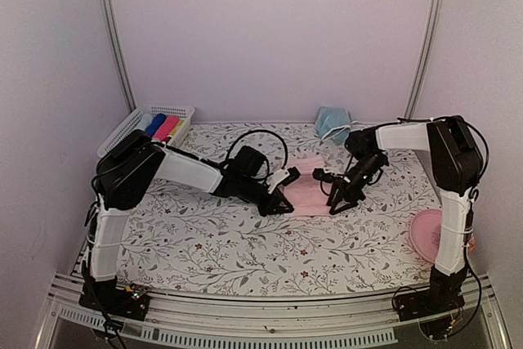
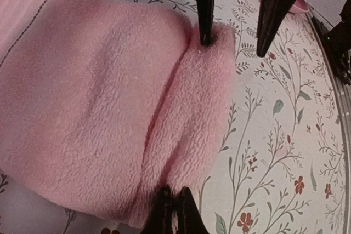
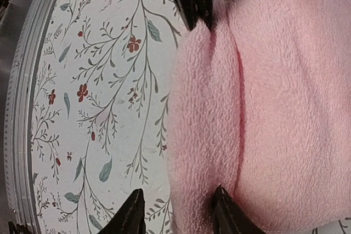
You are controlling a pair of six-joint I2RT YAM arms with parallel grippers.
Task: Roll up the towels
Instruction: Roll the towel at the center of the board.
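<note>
Left jaws clamp shut on the pink towel (image 1: 309, 190); right jaws stand part-open astride its fold, which I see spanning both.

- Two arms: left arm (image 1: 176, 171) and right arm (image 1: 445, 153), standing side by side at the near edge.
- Two grippers, one on each arm: left gripper (image 1: 275, 204) and right gripper (image 1: 337, 203).
- Four fingers (image 2: 277, 4) in all, two to a gripper.
- Two towels: pink towel (image 1: 306, 190) in the middle, blue towel (image 1: 333, 124) at the back.
- One basket (image 1: 122, 130), white, at the back left.
- Four tubes in it, as far as I can make out: pale tube (image 1: 145, 123), blue tube (image 1: 156, 124), red tube (image 1: 167, 127), yellow tube (image 1: 177, 129).
- One plate (image 1: 426, 230), pink, on the right.
- One table (image 1: 212, 243), with a flowered top.
- Two poles, left pole (image 1: 114, 38) and right pole (image 1: 426, 38), behind it.
</note>
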